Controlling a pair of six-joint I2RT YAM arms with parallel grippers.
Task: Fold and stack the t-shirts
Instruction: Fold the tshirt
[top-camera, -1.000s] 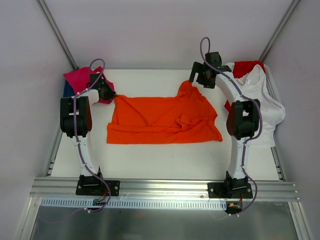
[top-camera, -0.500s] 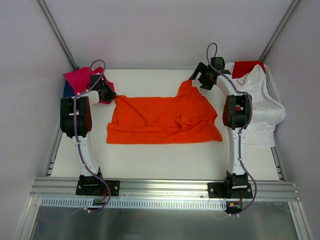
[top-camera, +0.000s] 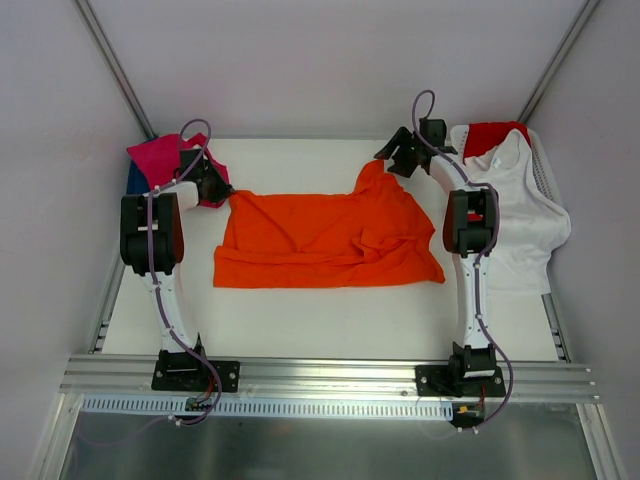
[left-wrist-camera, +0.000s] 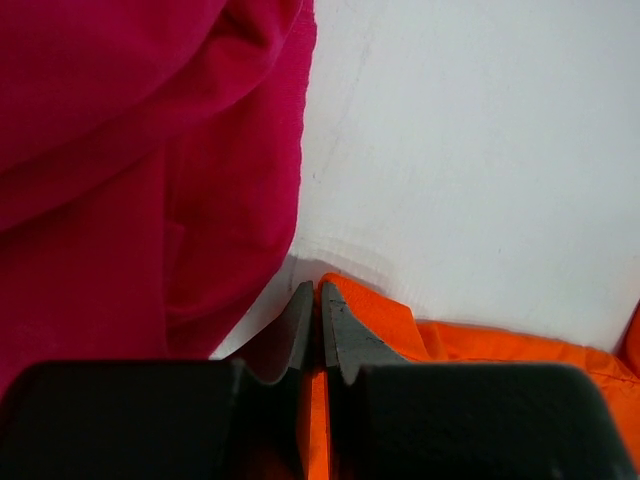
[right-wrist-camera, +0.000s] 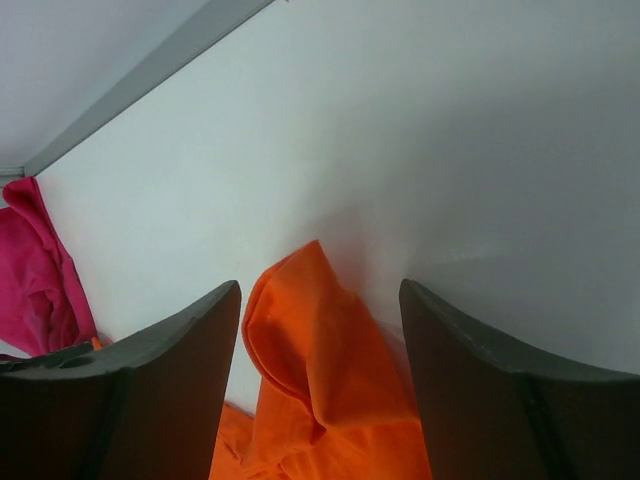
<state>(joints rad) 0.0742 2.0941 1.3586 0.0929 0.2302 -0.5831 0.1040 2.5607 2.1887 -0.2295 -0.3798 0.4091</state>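
Orange t-shirt (top-camera: 320, 240) lying spread across the middle of the worktop (top-camera: 300, 325), its far-right corner tapering to a point. The left gripper (left-wrist-camera: 312, 292), just beside the magenta t-shirt (left-wrist-camera: 150, 150) at the far-left corner, has its jaws pinching the orange cloth's left edge. The right gripper (right-wrist-camera: 320, 288) hangs over the pointed corner with jaws spread, the cloth between them and apart from both; a white t-shirt (top-camera: 520, 215) and a red t-shirt (top-camera: 495, 135) lie heaped at the right edge.

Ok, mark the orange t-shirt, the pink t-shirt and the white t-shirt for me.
orange t-shirt (top-camera: 320, 240), top view, middle of its spread body.
pink t-shirt (left-wrist-camera: 120, 150), left wrist view, its bunched folds.
white t-shirt (top-camera: 530, 215), top view, the part draped at the right.
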